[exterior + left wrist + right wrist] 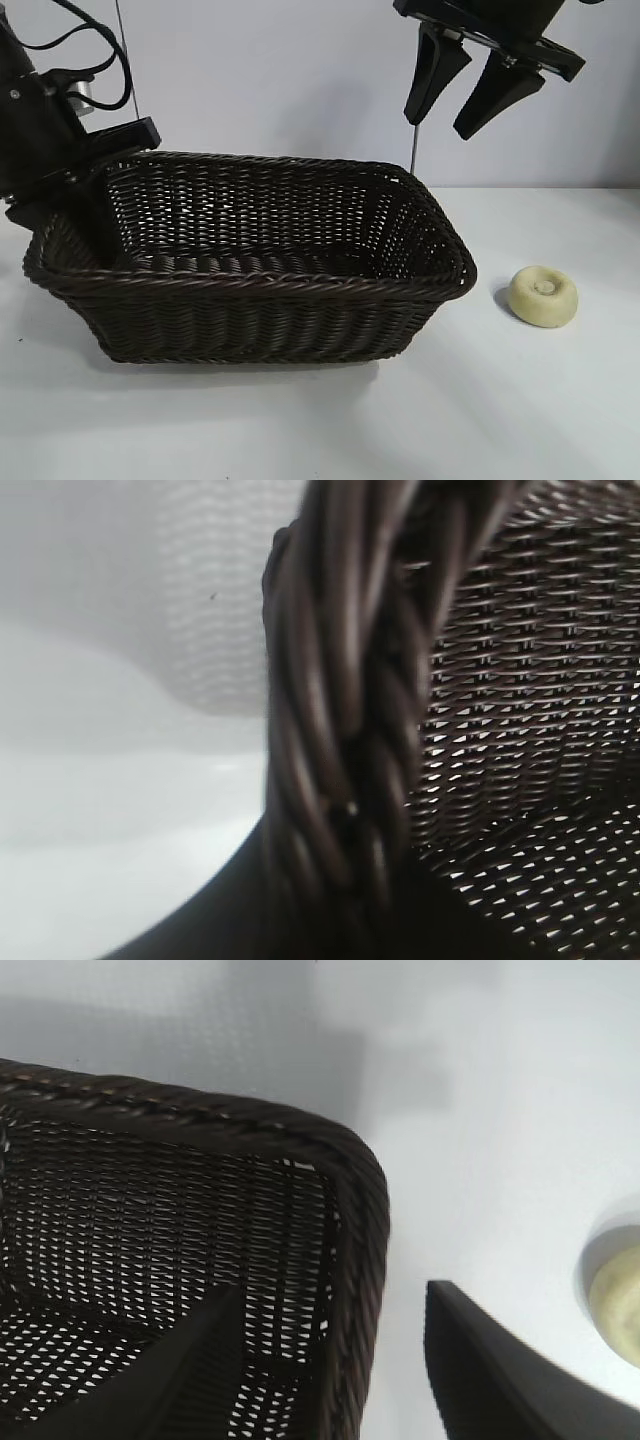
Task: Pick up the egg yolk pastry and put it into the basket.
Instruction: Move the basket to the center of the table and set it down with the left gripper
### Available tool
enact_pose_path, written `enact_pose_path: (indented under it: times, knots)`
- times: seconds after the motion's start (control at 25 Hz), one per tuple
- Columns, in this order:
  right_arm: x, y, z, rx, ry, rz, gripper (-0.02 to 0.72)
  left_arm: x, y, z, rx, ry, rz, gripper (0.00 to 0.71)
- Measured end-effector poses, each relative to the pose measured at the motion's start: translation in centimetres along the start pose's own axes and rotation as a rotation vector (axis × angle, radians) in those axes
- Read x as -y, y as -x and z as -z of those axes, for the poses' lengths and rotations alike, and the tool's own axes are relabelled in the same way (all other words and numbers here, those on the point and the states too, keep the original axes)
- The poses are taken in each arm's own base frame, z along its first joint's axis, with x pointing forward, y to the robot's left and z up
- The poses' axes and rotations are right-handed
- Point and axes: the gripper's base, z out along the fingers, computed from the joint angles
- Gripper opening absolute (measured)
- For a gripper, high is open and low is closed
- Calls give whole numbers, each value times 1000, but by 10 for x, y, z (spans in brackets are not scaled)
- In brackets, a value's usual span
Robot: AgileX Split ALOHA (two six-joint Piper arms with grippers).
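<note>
basket (250, 270): 1 | egg yolk pastry (543, 296): 1 | arms: 2
</note>
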Motion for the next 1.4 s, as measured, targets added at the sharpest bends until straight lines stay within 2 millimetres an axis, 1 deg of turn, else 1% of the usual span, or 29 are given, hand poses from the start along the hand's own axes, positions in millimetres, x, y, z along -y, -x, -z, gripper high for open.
enact_pose_path:
  times: [0.12,0.24,0.4,0.92,1.2,1.28,1.36,1.4]
  knots:
    - [0,0,0,-1,0,-1,402,2,12,-3,1,-3,-37,99]
    - [0,0,0,-2,0,-8,402,5,19,-5,4,-32,-53,99]
    - [0,0,0,-2,0,-20,402,6,22,-12,-1,-63,-53,99]
    - [0,0,0,-2,0,-22,402,-4,32,-44,-11,-52,-46,99]
    - [0,0,0,4,0,-22,402,-4,32,-46,-13,-55,-53,99]
    - [0,0,0,4,0,-22,402,-4,32,-46,-13,-58,-51,126]
    - [0,0,0,4,0,-23,402,-3,32,-45,-11,-67,-48,197]
    - [0,0,0,4,0,-23,402,-2,32,-45,-12,-71,-46,251]
